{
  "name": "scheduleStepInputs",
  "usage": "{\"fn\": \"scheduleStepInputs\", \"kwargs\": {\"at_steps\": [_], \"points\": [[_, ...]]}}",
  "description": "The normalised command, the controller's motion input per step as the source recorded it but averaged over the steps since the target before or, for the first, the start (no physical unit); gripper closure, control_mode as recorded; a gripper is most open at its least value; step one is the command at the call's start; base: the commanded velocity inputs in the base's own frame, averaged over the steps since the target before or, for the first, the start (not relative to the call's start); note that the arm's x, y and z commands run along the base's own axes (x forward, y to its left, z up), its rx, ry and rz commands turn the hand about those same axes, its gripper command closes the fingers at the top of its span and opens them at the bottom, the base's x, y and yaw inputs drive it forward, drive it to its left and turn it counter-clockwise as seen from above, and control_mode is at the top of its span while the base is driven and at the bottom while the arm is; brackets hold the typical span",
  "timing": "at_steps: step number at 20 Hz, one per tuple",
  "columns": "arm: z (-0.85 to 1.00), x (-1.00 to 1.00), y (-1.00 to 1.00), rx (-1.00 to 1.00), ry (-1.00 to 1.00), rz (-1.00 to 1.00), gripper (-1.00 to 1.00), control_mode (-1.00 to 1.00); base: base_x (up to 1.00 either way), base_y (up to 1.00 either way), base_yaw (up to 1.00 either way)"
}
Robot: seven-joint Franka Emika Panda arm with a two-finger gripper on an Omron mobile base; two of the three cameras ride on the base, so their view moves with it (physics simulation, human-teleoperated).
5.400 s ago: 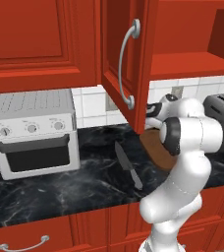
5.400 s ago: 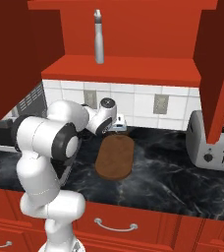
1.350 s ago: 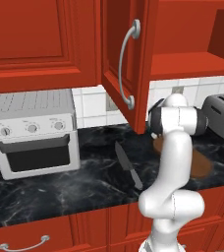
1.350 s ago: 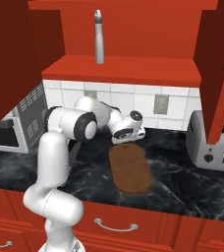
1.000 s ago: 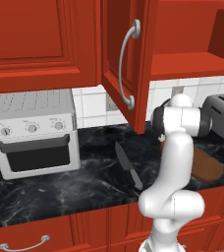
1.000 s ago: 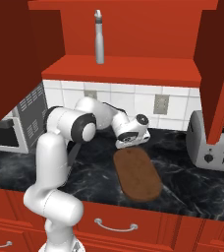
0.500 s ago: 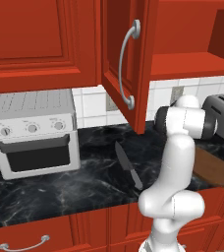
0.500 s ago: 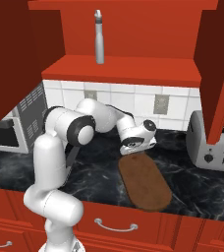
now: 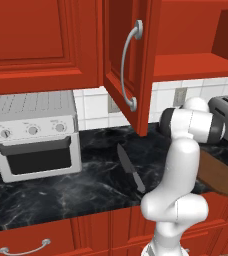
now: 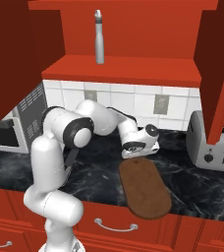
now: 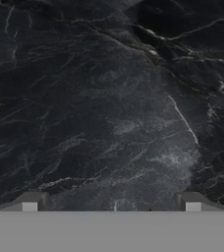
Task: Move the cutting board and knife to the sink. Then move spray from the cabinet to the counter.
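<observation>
- Nothing had reached a sink: the cutting board lay on the worktop, poking over its front edge.
- Knife lay near the toaster oven.
- Spray stood in the cabinet.
- Tool was open, holding nothing.

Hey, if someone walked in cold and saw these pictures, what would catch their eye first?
Probably the brown cutting board, lying at the black counter's front edge and jutting past it over the red drawers. Just behind it hangs the white arm's gripper, fingers open and empty. Up above, a lone grey spray stands on the open cabinet's shelf.
</observation>
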Motion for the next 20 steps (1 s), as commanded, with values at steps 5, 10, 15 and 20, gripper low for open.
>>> {"fn": "scheduleStepInputs", "kwargs": {"at_steps": [5,10,15,20], "points": [[-0.28,-0.23,-0.37,0.0,0.0,-0.13,-1.0,-1.0,0.0,0.0,0.0],[-0.29,0.0,-0.4,0.0,-0.01,0.08,-1.0,-1.0,0.0,0.0,0.0],[-0.31,-0.05,-0.42,0.0,0.0,0.11,-1.0,-1.0,0.0,0.0,0.0],[-0.22,-0.08,-0.27,0.0,0.0,0.06,-1.0,-1.0,0.0,0.0,0.0]]}}
